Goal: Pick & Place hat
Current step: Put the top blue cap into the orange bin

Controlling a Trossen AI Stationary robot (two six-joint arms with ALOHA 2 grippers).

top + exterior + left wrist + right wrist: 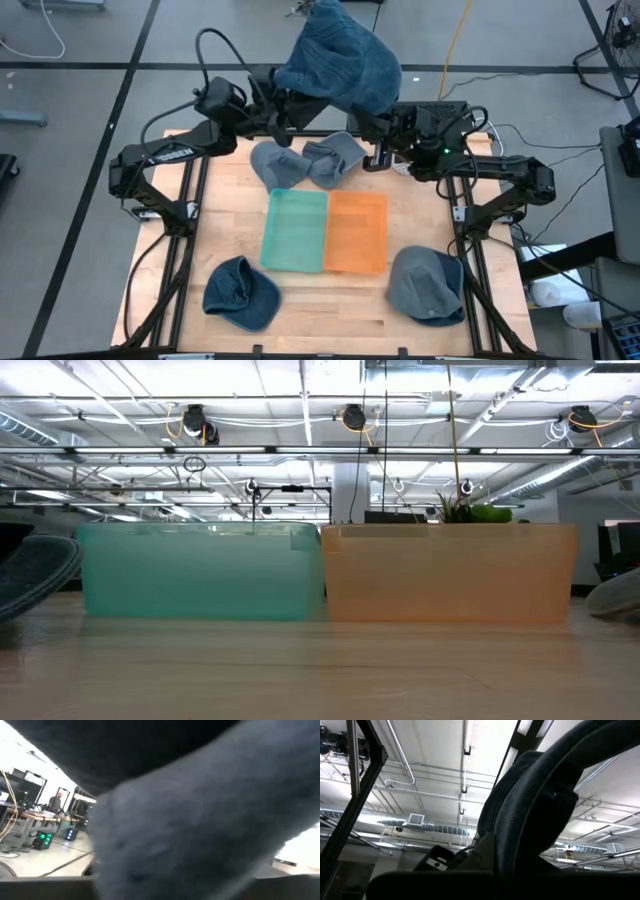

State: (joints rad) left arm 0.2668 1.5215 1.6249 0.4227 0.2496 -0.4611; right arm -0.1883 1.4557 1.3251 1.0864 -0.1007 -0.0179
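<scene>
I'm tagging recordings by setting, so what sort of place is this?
Most likely an industrial lab or workshop, not a home. Exposed ceiling ducts and pipes run overhead, the floor is bare concrete with cables across it, and the wooden table sits on a dark metal frame.

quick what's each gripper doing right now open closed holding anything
Left gripper: hidden behind the raised blue denim hat; cannot be told.
Right gripper: closed on that same hat.
</scene>
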